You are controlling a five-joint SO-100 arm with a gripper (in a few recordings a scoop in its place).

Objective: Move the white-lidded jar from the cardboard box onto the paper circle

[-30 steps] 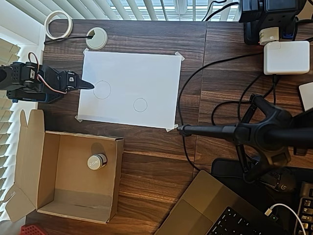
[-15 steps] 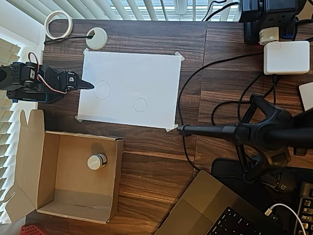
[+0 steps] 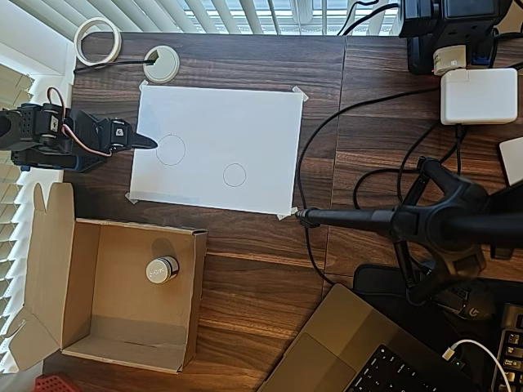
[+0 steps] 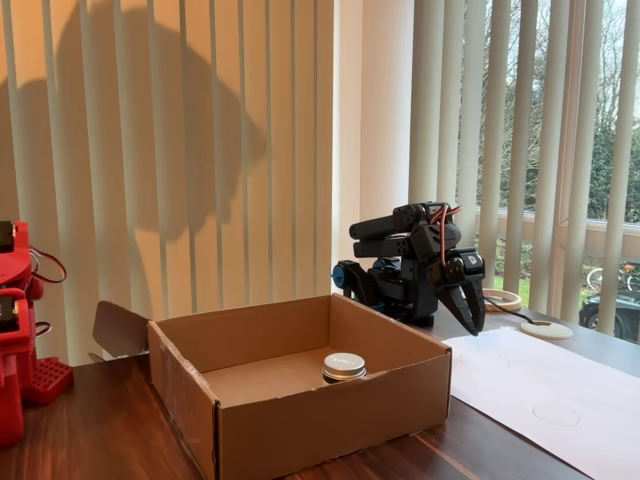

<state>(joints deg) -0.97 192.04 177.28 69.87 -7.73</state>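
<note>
The white-lidded jar (image 3: 162, 269) stands upright inside the cardboard box (image 3: 86, 302), near its upper right corner in the overhead view; the fixed view shows the jar (image 4: 343, 367) on the floor of the box (image 4: 310, 415). The smaller paper circle (image 3: 234, 175) is drawn on the taped white sheet, faint in the fixed view (image 4: 556, 413). My black gripper (image 3: 149, 143) is shut with nothing in it, pointing at the sheet's left edge beside the larger circle (image 3: 170, 149). In the fixed view the gripper (image 4: 474, 322) hangs tip down behind the box.
A white tape roll (image 3: 97, 41) and a desk grommet (image 3: 161, 64) with a cable lie above the sheet. A black stand arm (image 3: 368, 219), cables, a white charger (image 3: 478, 95) and a laptop (image 3: 359, 347) crowd the right side. A red arm (image 4: 15, 330) stands left of the box.
</note>
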